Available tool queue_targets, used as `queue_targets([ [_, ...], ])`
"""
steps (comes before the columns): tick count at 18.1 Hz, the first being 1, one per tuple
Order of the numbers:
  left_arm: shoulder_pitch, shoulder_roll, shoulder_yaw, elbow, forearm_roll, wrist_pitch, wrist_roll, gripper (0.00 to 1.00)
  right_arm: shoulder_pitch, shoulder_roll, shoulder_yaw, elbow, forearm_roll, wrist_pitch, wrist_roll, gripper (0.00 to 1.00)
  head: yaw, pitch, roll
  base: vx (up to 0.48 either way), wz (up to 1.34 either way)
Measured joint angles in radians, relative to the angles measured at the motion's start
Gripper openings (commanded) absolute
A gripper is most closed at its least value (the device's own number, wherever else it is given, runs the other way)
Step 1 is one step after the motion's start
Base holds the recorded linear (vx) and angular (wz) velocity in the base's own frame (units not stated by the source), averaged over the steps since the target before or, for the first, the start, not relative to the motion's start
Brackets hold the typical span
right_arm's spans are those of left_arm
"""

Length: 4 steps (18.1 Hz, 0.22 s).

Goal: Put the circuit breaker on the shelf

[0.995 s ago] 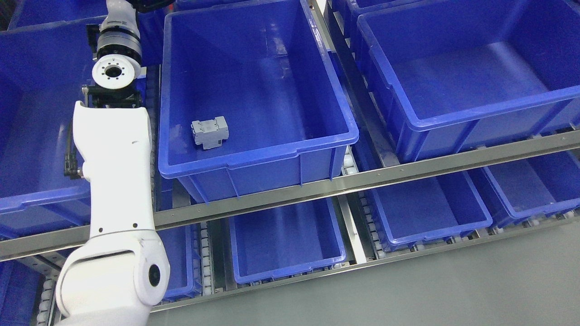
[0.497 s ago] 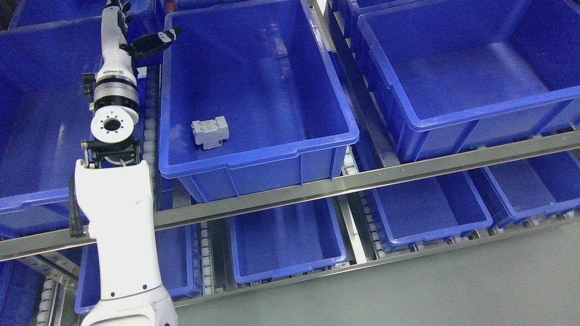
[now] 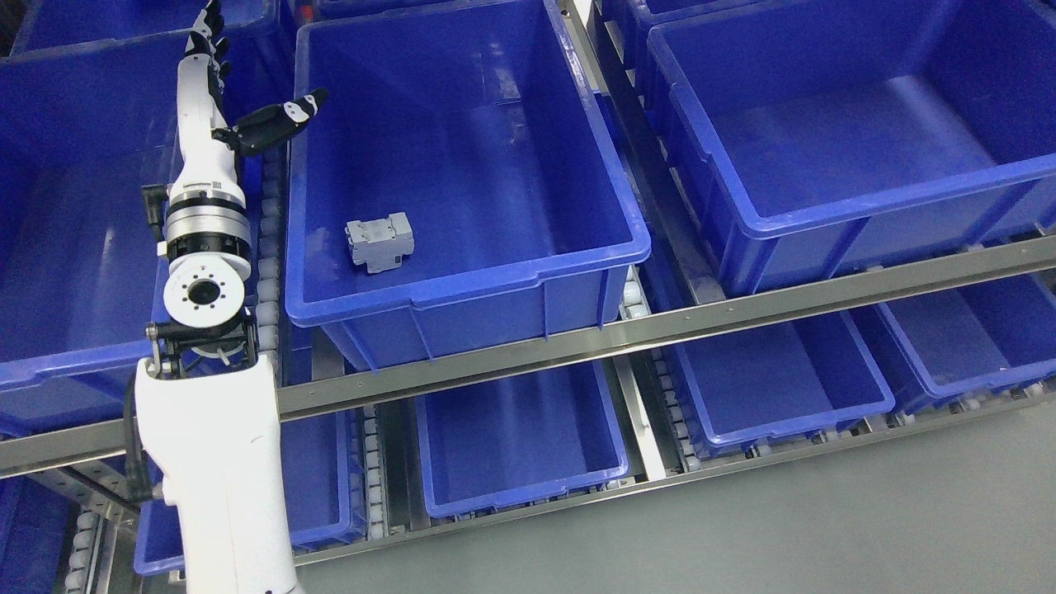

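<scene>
Nearest the camera, the white left forearm (image 3: 216, 462) crosses the steel shelf rail (image 3: 660, 326), and any sideways swing there could knock the rail or the bin's near rim. Beyond that, the circuit breaker (image 3: 379, 242) lies on the floor of the middle blue bin (image 3: 470, 289), near its front left corner and well apart from the robot hand. Farther back, the left robot hand (image 3: 219, 99) hangs released, fingers spread, thumb out over the bin's left wall; it might catch that wall. The fingertips reach the top edge, hard to make out.
</scene>
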Motion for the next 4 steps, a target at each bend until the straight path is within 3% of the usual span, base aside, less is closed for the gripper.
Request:
queue_targets([
  [4,0.034,-0.001,-0.004,-0.041,0.0,0.002,0.001,1.0,0.0,0.0,0.0,0.0,0.0,0.0,0.0,1.0,0.0,0.0,0.0,-0.001,0.01],
])
